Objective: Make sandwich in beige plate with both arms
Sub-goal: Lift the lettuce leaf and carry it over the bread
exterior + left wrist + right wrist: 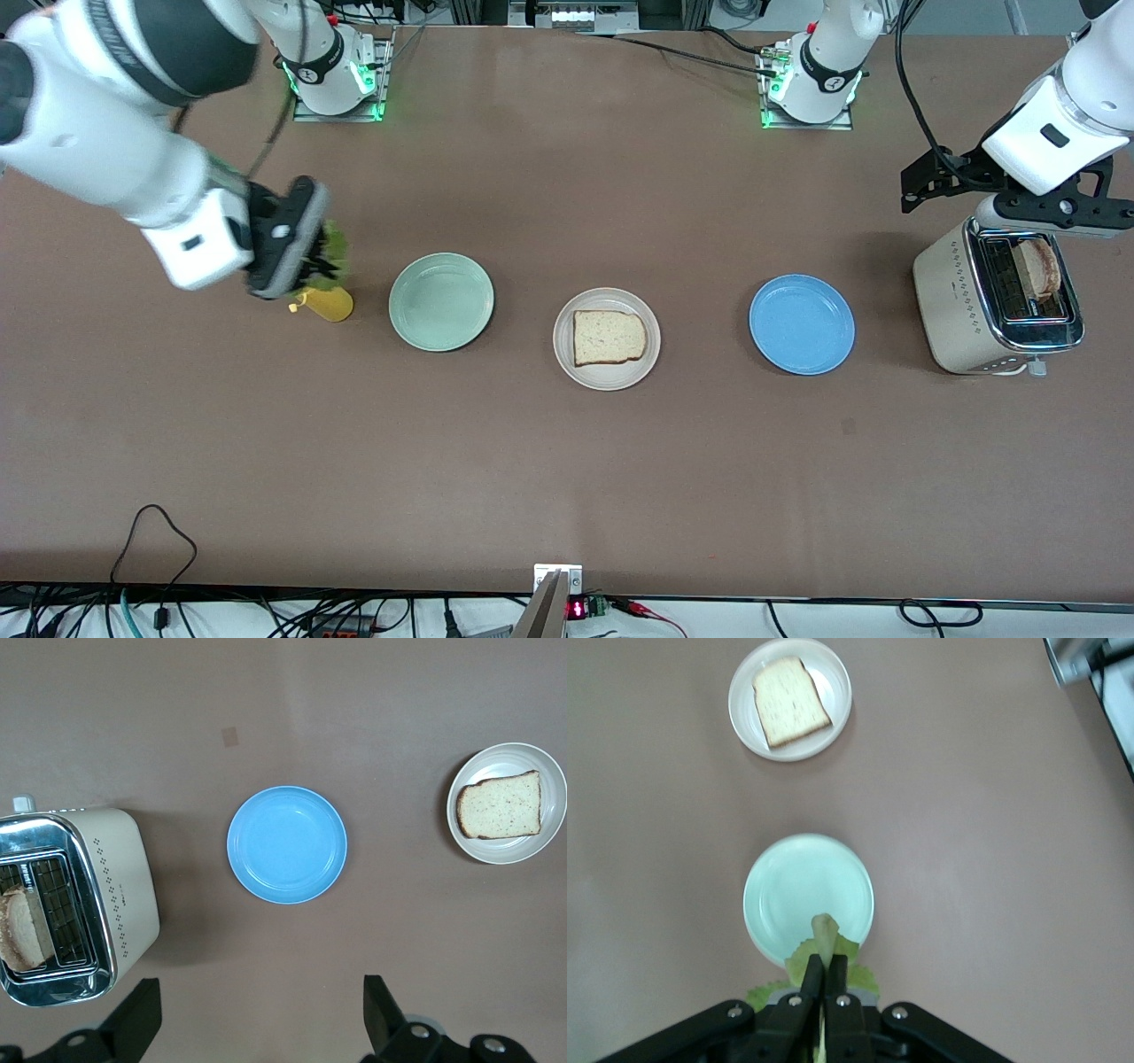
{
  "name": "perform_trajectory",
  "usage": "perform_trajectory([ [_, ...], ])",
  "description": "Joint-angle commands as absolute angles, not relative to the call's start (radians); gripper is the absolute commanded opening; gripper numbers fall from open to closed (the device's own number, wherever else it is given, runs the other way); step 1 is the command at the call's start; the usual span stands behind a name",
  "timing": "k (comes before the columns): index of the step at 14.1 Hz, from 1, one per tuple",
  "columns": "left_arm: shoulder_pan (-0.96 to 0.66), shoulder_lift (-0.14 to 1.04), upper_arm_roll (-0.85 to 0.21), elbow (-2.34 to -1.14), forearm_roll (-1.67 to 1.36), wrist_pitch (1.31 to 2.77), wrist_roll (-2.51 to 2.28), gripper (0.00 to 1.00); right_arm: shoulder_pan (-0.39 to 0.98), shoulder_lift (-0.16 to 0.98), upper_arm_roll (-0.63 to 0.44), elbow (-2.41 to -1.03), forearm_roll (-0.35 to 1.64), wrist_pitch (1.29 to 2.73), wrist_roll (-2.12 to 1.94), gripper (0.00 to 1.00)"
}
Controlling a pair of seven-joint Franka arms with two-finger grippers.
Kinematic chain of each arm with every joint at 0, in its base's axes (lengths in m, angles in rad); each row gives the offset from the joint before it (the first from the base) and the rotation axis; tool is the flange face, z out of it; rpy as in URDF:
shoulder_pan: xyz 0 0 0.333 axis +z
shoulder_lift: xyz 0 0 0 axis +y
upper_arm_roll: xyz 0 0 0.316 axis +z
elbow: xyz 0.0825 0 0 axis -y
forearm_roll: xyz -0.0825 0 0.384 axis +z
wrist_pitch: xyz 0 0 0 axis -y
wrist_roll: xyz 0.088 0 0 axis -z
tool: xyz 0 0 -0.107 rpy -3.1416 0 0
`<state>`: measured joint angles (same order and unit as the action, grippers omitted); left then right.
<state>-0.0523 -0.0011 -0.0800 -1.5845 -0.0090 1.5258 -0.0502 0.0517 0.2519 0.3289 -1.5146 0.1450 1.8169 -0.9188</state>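
The beige plate (607, 377) sits mid-table with one bread slice (608, 337) lying flat on it; both also show in the right wrist view, the plate (833, 731) and the slice (790, 702). My right gripper (306, 257) is shut on a crinkled green lettuce leaf (335, 246) and holds it up over a yellow container (330, 305). In the right wrist view the leaf (824, 941) sticks out past the closed gripper (824, 967). A second bread slice (1036, 268) stands in the toaster (957, 301). My left gripper (1050, 215) is open and empty above the toaster; it also shows in the left wrist view (257, 1014).
A mint-green plate (441, 301) lies between the yellow container and the beige plate. A blue plate (802, 323) lies between the beige plate and the toaster. Both are bare. Cables run along the table edge nearest the front camera.
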Motion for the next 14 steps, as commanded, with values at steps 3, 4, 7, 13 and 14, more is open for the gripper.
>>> perform_trajectory([
  [3,-0.051,0.017,-0.081,-1.548,-0.017,1.502,-0.038,1.00,0.205,0.402,0.328,-1.489,0.198,2.018,-0.896,0.00],
  [4,-0.051,0.017,-0.081,-1.548,-0.017,1.502,-0.038,1.00,0.248,0.434,0.328,-1.489,0.199,2.075,-0.878,0.00],
  [7,-0.051,0.017,-0.081,-1.548,-0.017,1.502,-0.038,1.00,0.325,0.524,0.327,-1.489,0.198,2.274,-0.836,0.00],
  [13,-0.051,0.017,-0.081,-1.548,-0.017,1.503,-0.038,1.00,0.432,0.714,0.327,-1.489,0.192,2.685,-0.769,0.00],
  [14,-0.051,0.017,-0.081,-1.548,-0.017,1.503,-0.038,1.00,0.449,0.741,0.325,-1.489,0.195,2.744,-0.769,0.00],
])
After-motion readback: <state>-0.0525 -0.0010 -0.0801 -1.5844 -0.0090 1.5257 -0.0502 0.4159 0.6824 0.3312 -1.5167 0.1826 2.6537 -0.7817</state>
